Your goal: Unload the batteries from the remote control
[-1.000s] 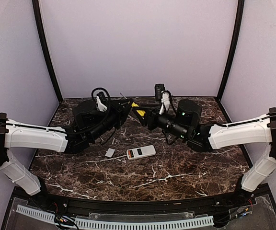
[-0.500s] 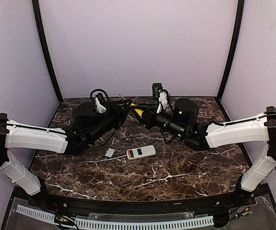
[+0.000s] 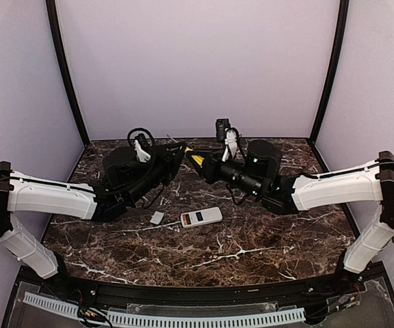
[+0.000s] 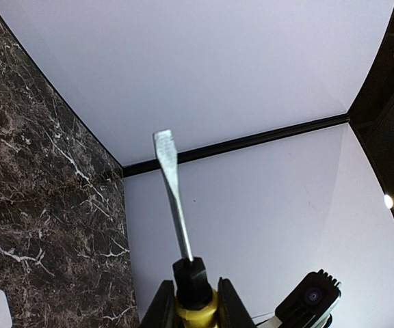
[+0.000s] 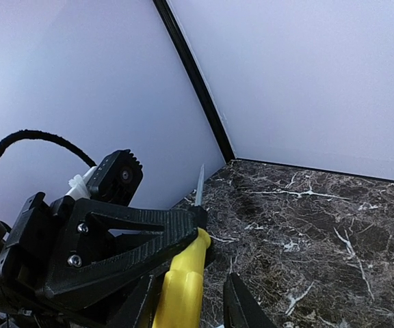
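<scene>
The white remote control (image 3: 201,217) lies flat on the marble table, open compartment up, in front of both arms. Its batteries show in the top view. My left gripper (image 3: 182,149) is raised at the back centre, shut on a yellow-handled screwdriver (image 3: 193,157); its fingers (image 4: 163,304) clamp the handle by the black collar, blade (image 4: 172,198) pointing away. My right gripper (image 3: 202,164) faces it, open, with its fingers (image 5: 241,304) on either side of the yellow handle (image 5: 183,290) and a gap on the right side.
A small white square cover piece (image 3: 156,218) lies just left of the remote. Lilac walls with black corner posts (image 3: 67,75) enclose the table. The two wrists and their cables crowd the back centre.
My right arm has edged left and back, bringing its open jaws further along the screwdriver handle. The left gripper has shifted slightly left and down. The remote and cover piece have not moved.
</scene>
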Robot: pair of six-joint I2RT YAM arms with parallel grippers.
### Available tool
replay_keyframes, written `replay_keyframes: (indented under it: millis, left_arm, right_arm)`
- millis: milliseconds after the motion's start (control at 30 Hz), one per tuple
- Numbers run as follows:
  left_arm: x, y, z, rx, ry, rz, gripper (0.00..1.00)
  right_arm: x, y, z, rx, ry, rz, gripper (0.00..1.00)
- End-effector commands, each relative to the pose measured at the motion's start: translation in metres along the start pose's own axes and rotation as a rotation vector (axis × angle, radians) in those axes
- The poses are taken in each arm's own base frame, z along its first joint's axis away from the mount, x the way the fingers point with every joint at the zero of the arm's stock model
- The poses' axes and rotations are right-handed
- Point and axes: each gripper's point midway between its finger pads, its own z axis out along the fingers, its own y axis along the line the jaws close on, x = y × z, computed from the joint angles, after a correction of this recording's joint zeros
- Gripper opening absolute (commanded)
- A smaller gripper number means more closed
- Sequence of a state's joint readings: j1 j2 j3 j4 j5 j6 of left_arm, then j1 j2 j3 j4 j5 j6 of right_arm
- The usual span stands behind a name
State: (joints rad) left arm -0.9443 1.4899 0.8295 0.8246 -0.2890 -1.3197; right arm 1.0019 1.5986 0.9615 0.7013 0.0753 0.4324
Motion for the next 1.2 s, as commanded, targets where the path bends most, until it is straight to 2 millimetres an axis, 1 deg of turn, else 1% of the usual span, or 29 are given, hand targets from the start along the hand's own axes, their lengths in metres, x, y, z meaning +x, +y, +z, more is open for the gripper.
replay_keyframes:
  millis: [0,267,467,633,700,833,867,933,967,1067,1100,1133,1167]
  left_arm:
    - [-0.011,-0.023,-0.007,0.07,-0.026,-0.004,0.0]
    - [-0.011,-0.023,-0.007,0.072,-0.028,0.002,0.0]
    - [-0.012,-0.022,-0.008,0.071,-0.032,0.0,0.0]
    - [-0.013,-0.021,-0.009,0.071,-0.035,-0.001,0.0]
    - [-0.012,-0.02,-0.01,0.07,-0.036,-0.001,0.0]
    - [-0.013,-0.019,-0.01,0.068,-0.041,0.004,0.0]
    - [-0.013,-0.02,-0.01,0.069,-0.043,0.005,0.0]
    - [-0.014,-0.018,-0.01,0.064,-0.045,0.011,0.01]
    - [-0.014,-0.018,-0.01,0.061,-0.046,0.016,0.02]
    - [-0.015,-0.016,-0.012,0.047,-0.051,0.03,0.12]
    - [-0.016,-0.015,-0.013,0.044,-0.052,0.036,0.18]
    - [-0.017,-0.015,-0.015,0.044,-0.055,0.039,0.21]
    - [-0.017,-0.014,-0.016,0.036,-0.055,0.049,0.28]
  right_arm:
    - [-0.007,0.006,0.006,-0.007,-0.017,0.013,0.33]
    - [-0.006,0.006,0.009,-0.006,-0.009,0.02,0.35]
    - [-0.005,0.006,0.01,-0.006,-0.006,0.021,0.31]
    - [-0.003,0.006,0.012,-0.01,0.0,0.024,0.24]
    - [-0.003,0.007,0.013,-0.011,0.002,0.023,0.18]
    - [-0.002,0.007,0.015,-0.004,0.024,0.026,0.02]
    - [0.0,0.005,0.015,0.004,0.03,0.029,0.0]
    - [0.001,0.004,0.015,0.013,0.041,0.032,0.0]
    - [0.001,0.004,0.015,0.012,0.041,0.031,0.0]
    - [-0.001,0.005,0.013,0.006,0.035,0.024,0.0]
    - [-0.001,0.005,0.013,0.006,0.037,0.019,0.0]
    - [0.002,0.005,0.013,0.009,0.047,0.014,0.0]
    - [0.001,0.004,0.013,0.013,0.051,0.009,0.0]
